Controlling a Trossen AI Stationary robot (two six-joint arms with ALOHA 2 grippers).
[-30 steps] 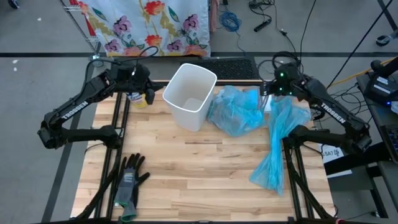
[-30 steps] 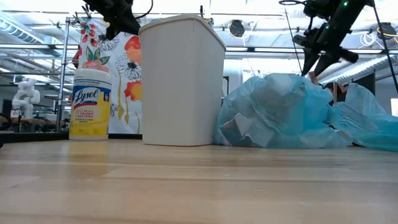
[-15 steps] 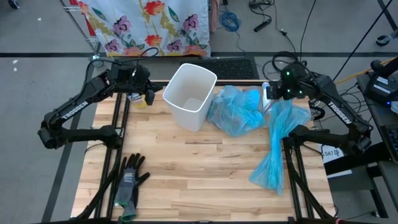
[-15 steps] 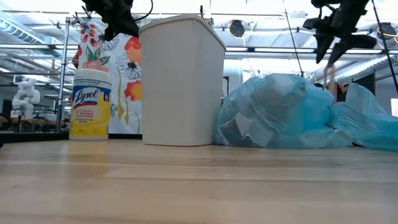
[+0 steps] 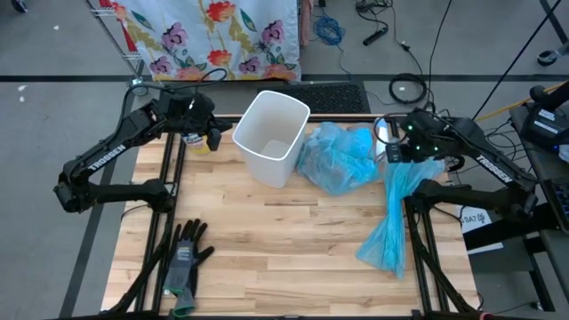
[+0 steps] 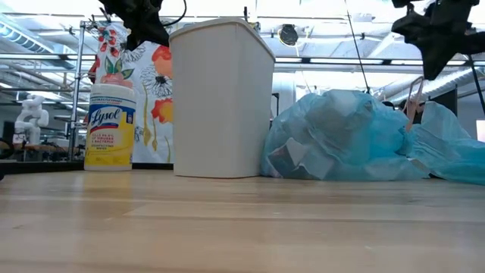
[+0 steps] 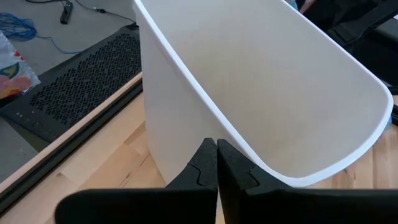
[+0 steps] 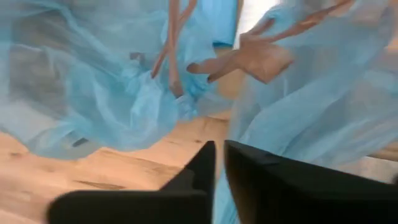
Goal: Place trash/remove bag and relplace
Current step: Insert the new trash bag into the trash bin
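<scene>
Here's the white bin (image 5: 271,136) standing upright at the back of the wooden desk (image 5: 293,240), its mouth open and no liner in it. Just to its right, touching its side, sits the full blue bag (image 5: 336,158), bulging with crumpled trash (image 6: 299,159) that shows pale through the thin plastic in the low view. Beside that, a second blue bag (image 5: 391,209) lies stretched out flat toward the desk's right front.

The right hand (image 5: 397,148) hovers above the gap between the two bags, at the upper end of the flat one. From its wrist view the fingers (image 8: 199,168) stand nearly together with only a narrow slit between them, and nothing is caught there; blue plastic and reddish drawstrings lie beyond.

The left hand (image 5: 212,135) waits at the bin's left side, fingers (image 7: 208,165) pressed fully together and empty, right against the rim. Beneath it stands a yellow wipes canister (image 6: 110,127). A pair of black-and-grey gloves (image 5: 184,258) lies at the front left.
</scene>
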